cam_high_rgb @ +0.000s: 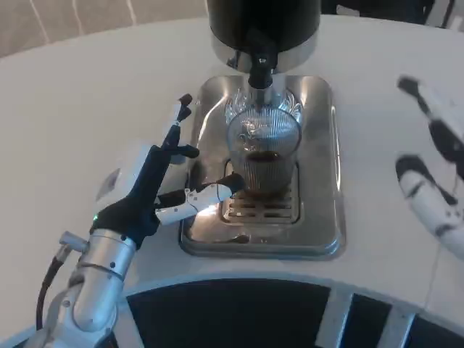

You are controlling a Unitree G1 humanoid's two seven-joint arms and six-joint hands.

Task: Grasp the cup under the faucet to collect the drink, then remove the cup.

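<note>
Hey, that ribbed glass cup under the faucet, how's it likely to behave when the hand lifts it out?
The cup looks like rigid clear glass, so probably stiff but breakable. Its ribbed wall likely gives the left hand some grip. Dark drink sits low inside, so it may slosh if tilted, though it seems light.

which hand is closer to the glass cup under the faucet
Left. The left hand reaches its side, one finger touching the cup; the right hand is apart.
</note>
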